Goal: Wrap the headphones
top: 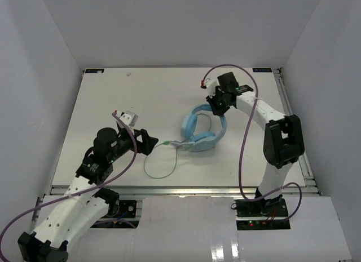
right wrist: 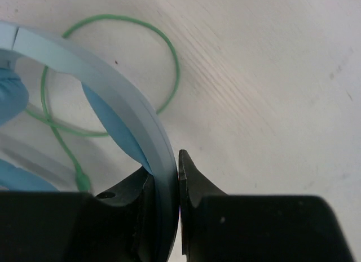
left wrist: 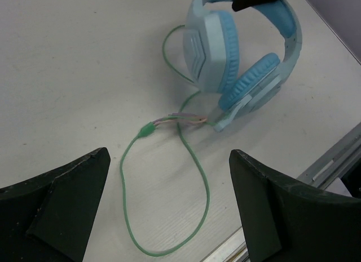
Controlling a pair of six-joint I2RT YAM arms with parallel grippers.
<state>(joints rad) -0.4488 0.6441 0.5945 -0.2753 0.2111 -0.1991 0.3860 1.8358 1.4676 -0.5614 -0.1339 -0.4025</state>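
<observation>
Desk [top: 113, 104] first: a white surface walled in white, carrying the whole job. The right arm reaches over its far right part, and the right end effector [right wrist: 169, 180] is closed on the headband [right wrist: 113, 87] of the headphones [top: 203, 129], with the pale blue band pinched between its two black fingers. The left end effector [left wrist: 169, 160] hangs wide open and empty, aimed at the cable's loop and touching nothing.

The headphones lie a little right of the desk's middle, between the two arms. Their ear cups [left wrist: 225, 59] are toward the near side and the band arches away. They look like light moulded plastic with soft cushions. The band seems stiff enough for the set to be lifted or turned by that one grip, though its smooth curve could slide through the fingers if tilted hard. The crown of the band seems the soundest hold, since the cushions would only squash.

The cable [left wrist: 206, 186], thin and pale green, runs out from the cups in a loose loop toward the near edge. It curls back to a small green moulded joint [left wrist: 148, 128], from which fine pinkish leads end near one cup. It looks limp and a little springy, so it is likely to slip from wide fingers. Taking it near the joint, where it is thicker, looks best for winding it round the band.
</observation>
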